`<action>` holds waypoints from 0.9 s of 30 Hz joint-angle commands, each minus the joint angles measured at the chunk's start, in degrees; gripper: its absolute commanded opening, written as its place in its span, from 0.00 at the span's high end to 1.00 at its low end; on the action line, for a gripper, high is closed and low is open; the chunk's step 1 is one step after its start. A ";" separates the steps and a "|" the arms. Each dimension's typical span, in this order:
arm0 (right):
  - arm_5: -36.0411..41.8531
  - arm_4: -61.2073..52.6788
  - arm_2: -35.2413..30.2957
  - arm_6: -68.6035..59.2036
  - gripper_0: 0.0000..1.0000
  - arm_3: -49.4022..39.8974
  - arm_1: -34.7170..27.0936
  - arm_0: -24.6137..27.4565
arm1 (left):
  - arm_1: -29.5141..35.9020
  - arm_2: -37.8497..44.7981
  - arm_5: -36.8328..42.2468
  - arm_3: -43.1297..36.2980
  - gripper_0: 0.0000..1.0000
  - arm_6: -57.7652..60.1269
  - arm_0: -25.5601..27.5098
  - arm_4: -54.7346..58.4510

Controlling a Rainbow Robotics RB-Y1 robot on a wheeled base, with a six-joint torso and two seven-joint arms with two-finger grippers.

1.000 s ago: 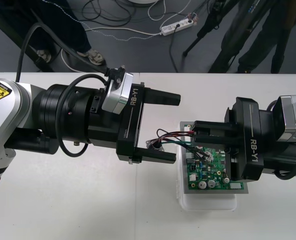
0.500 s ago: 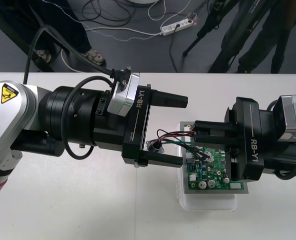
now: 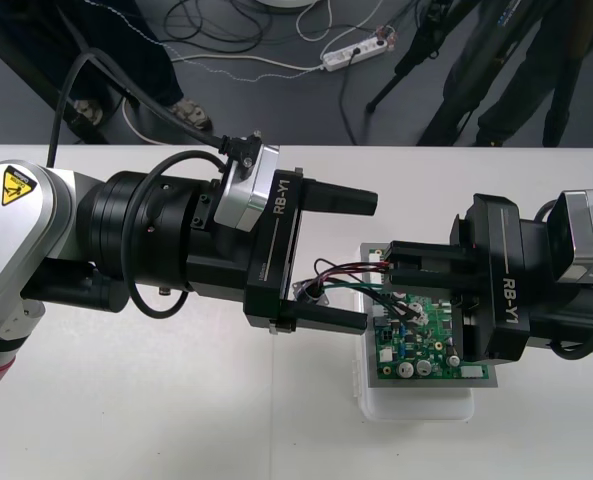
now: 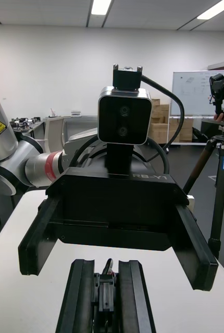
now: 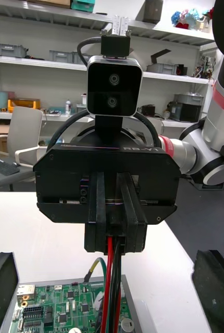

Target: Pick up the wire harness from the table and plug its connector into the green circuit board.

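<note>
Pale table (image 3: 126,420) filled most of the front view, with the green circuit board (image 3: 426,335) on its white base (image 3: 416,405) at lower right of the frame. The right gripper (image 3: 391,262) reached in from the right edge, clenched on the wire harness (image 3: 336,270). In the right wrist view the black plug (image 4: 107,294) sat pinched between its fingers, over the board's upper left corner and, as far as I could tell, not seated. The wires looped left toward frame centre, ending in the metal socket (image 3: 314,292).

The left gripper (image 3: 371,261) faced it from the left, released, its fingers spread wide above and below that loop.

Judged from this, a careless closing or sweep of the left fingers could snag the loop and drag the plug crooked in the right grip. The lower finger, high above the base, was well clear of the board.
</note>
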 commanded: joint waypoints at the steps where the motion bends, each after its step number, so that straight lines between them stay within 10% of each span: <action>1: -0.14 -1.16 0.77 -0.16 1.00 -0.63 0.73 0.44 | -1.61 -1.00 -1.65 -0.26 1.00 -2.51 -2.55 1.02; 27: -0.23 -1.24 0.68 0.19 1.00 -0.63 0.73 0.26 | -1.61 -1.00 -1.39 -0.26 1.00 -3.83 -2.90 1.63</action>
